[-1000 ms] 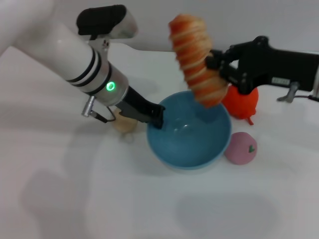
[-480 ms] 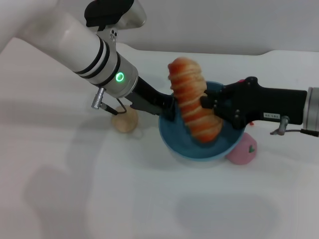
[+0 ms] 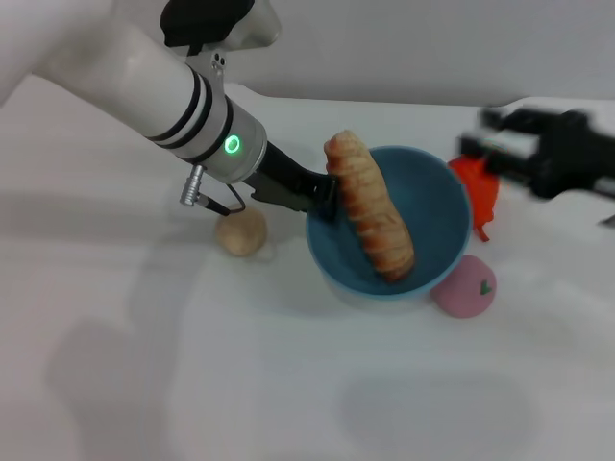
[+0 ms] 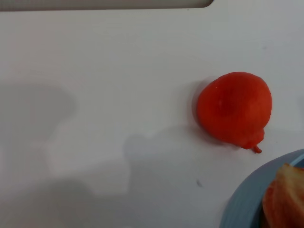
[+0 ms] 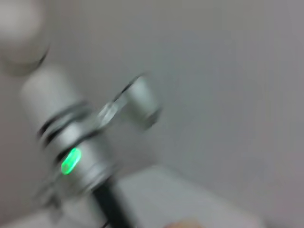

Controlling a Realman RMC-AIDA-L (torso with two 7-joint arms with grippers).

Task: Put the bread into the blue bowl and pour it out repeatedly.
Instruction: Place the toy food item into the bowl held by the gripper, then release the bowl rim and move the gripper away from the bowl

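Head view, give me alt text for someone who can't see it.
The bread lies slanted in the blue bowl, one end over the rim, while the left gripper grips that rim. The right gripper is away to the right, above a red toy.

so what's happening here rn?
The left gripper holds the blue bowl by its rim, tilted up off the table. The bread lies inside it, one end poking over the rim. The right gripper is off to the right above the red toy, holding nothing. A beige ball and a pink toy sit nearby.
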